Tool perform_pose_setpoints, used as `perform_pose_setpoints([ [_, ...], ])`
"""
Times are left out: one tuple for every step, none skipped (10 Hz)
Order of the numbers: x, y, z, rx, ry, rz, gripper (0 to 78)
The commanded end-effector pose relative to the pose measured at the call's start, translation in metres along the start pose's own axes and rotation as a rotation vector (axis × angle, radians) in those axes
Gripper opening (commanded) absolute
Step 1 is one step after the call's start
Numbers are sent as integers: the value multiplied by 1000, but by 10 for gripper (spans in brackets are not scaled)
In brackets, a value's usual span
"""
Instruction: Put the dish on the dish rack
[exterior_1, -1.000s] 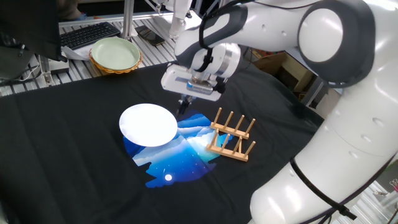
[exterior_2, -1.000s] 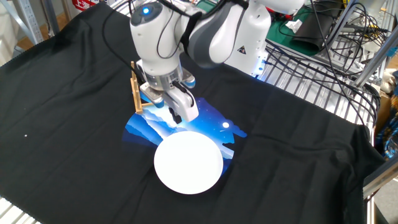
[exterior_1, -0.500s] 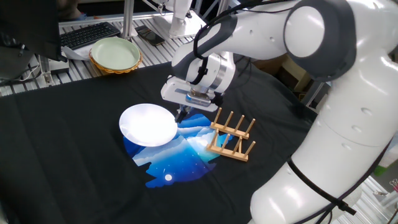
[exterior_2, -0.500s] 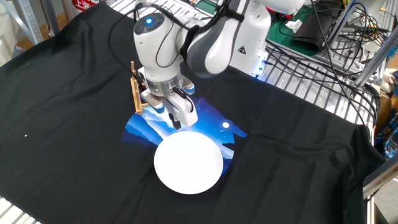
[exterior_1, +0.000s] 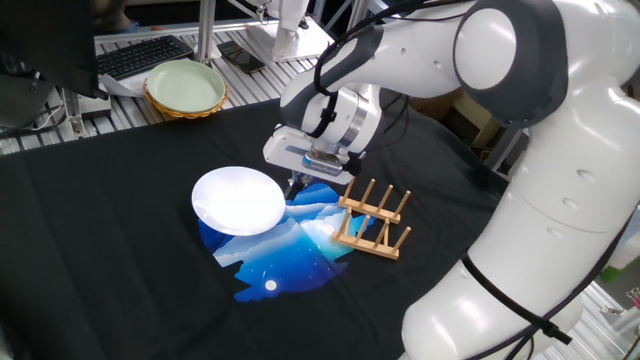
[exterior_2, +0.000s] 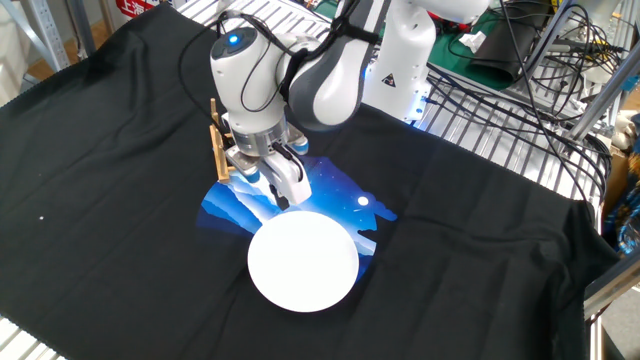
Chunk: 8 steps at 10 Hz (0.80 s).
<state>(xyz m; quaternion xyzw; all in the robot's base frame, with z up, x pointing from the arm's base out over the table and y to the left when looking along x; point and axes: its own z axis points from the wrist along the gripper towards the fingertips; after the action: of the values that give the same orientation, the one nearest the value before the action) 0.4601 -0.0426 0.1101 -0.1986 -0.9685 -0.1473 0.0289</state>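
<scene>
Spreading across the whole table, a black cloth (exterior_1: 120, 250) with a blue printed patch (exterior_1: 290, 250) near its middle. Reaching in over it, a large white Franka arm (exterior_1: 500, 60), bending down toward the patch. Lying flat on the cloth and overlapping the edge of the blue patch, the dish (exterior_1: 239, 200), white and glossy, not lifted. Sitting at the far edge by a keyboard (exterior_1: 140, 56), a pale green bowl (exterior_1: 185, 88) with a woven yellowish rim, well apart from everything else. Standing upright on the patch just beside the arm's wrist, the dish rack (exterior_1: 372, 218), pegs bare, apart from the dish. Hanging low at the dish's rim on the rack side, the gripper (exterior_2: 284, 199), fingers pointing down; opening width not readable from either view, contact with the rim unclear.
</scene>
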Motion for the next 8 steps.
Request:
perform_pose_setpoints([
  [0,-6,12,-37,-2,0,0],
  [1,-6,12,-46,2,1,0],
  [1,-6,12,-46,2,1,0],
  [1,-8,16,-41,0,-9,0],
  [1,-9,18,-40,-2,-12,0],
  [1,-9,19,-39,-5,-11,0],
  [2,-9,19,-36,-8,-7,0],
  [2,-9,19,-34,-7,6,0],
])
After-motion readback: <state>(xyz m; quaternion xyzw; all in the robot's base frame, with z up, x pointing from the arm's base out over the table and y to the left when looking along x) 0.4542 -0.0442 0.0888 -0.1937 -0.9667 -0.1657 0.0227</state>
